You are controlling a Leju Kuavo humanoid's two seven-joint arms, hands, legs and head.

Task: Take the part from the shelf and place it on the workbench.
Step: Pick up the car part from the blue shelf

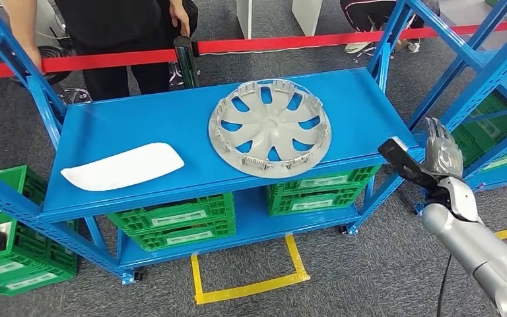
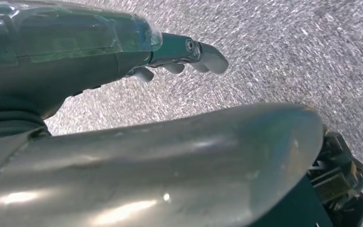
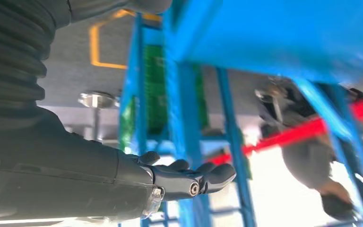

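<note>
A big blue shelf [image 1: 138,125] stands in the middle of the head view, with a gray floor [image 1: 370,277] under it. On its top board lies the part, a round silver wheel cover [image 1: 270,127] with curved spokes and blue showing through its holes. The wheel cover lies flat, a bit toward 3 o'clock from the middle of the board, and nothing touches it. Far over at 9 o'clock from it, near the front edge, lies a flat white panel [image 1: 123,166], well apart from the wheel cover. Green crates [image 1: 171,221] sit on the lower board under the top one, and more green crates stand on the floor at 8 o'clock. A second blue rack [image 1: 495,86] stands at 3 o'clock. Behind the shelf, at 12 o'clock, a red barrier tape [image 1: 290,42] runs across, and a person in dark clothes [image 1: 119,33] stands there. Yellow tape lines [image 1: 244,287] mark the floor at 6 o'clock. The right robot hand [image 1: 441,153] is raised at 3 o'clock, just past the corner of the shelf, with its fingers apart and nothing in it. In the left wrist view, the left robot hand [image 2: 179,59] hangs over the gray floor with its fingers a little bent and nothing in it.
</note>
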